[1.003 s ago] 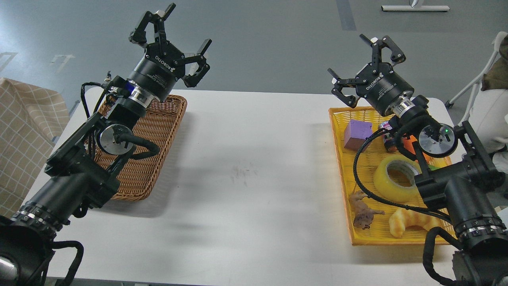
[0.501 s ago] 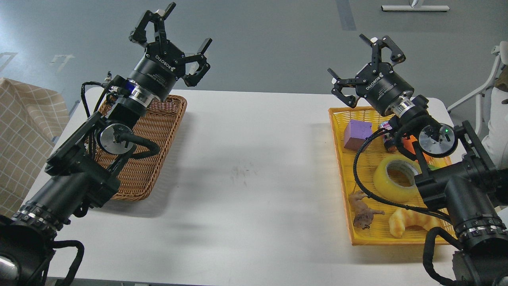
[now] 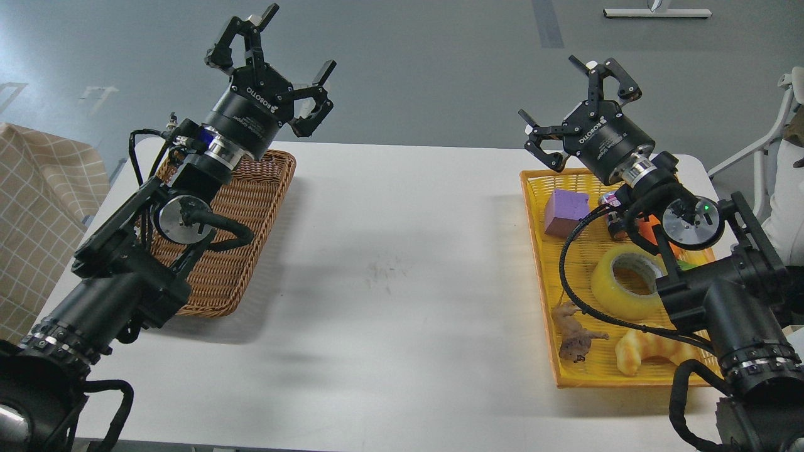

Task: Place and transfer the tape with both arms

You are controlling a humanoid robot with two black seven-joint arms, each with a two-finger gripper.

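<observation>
The tape (image 3: 619,292), a translucent yellow roll with a pale core, lies flat in the yellow tray (image 3: 539,263) at the right, partly behind my right arm. My right gripper (image 3: 575,103) is open and empty, raised above the tray's far end, well apart from the tape. My left gripper (image 3: 273,53) is open and empty, raised above the far end of the brown wicker basket (image 3: 248,232) at the left.
The yellow tray also holds a purple block (image 3: 566,212), a small can (image 3: 612,216) partly hidden by my arm, a brown animal toy (image 3: 575,336) and a yellow croissant toy (image 3: 647,351). A checked cloth (image 3: 38,207) lies left of the white table (image 3: 402,282).
</observation>
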